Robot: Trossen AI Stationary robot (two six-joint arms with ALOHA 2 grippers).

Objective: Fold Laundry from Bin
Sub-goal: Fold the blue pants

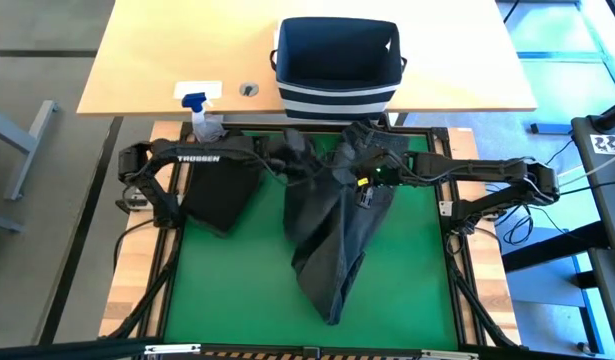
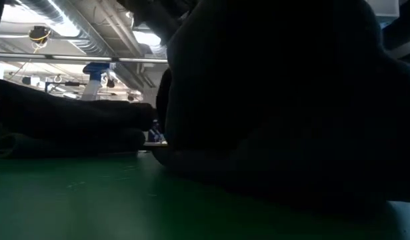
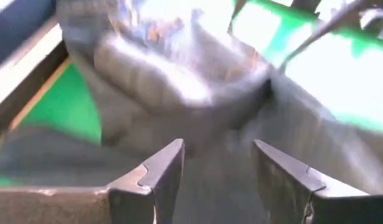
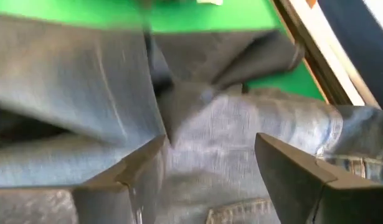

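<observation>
A: What surface did we see, and what room?

B: We saw a green mat [image 1: 407,250] in a dark frame, and behind its far edge a pale wooden desk [image 1: 147,60]. Around both ran grey floor, with cables along the right. From table height we made out ceiling ducts and strip lights beyond the cloth.

A: How many of each thing did we count?

B: One bin [image 1: 337,68], navy with white stripes, stood on the wooden desk near the middle of its near edge. One spray bottle [image 1: 202,115] with a blue nozzle lay close to the mat's far-left corner. We counted two garments: a black one [image 1: 219,195] on the left half of the mat, and a dark grey pair of jeans [image 1: 337,240] running from the far edge toward the near edge, centre.

A: And the arms?

B: Two. The left gripper [image 3: 219,180] hovered over the jeans by the far edge, its fingers apart and gripping nothing. The right gripper [image 4: 210,180] was just beside it over the waistband, fingers likewise apart.
</observation>
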